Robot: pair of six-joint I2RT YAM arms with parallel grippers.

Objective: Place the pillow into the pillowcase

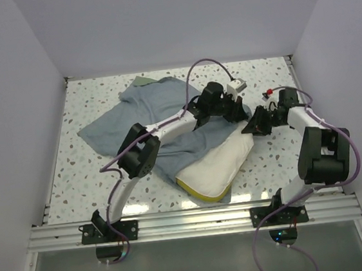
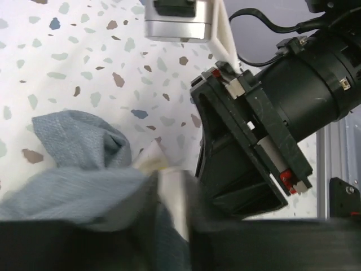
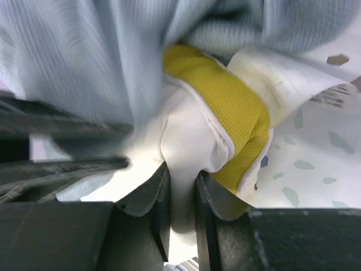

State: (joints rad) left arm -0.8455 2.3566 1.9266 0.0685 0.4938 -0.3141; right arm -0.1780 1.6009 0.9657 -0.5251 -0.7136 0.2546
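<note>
pillow [image 1: 216, 164]: smooth white cloth, yellow mesh edge | pillowcase [image 1: 158, 102]: matt wrinkled cloth | table [image 1: 75, 172]: smooth speckled

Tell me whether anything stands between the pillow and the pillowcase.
No foreign object does. The right hand pinches a corner of the pillow, and the pillowcase cloth lies bunched over that corner. Only its own folds, with the left arm across them, crowd the way in.

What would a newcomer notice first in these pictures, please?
The cream pillow with its bright yellow edge, lying by the near edge of the table, stands out first. Then the right gripper, shut on a fold of the pillow's white cover, and the grey-blue pillowcase rumpled behind and partly over it.
</note>
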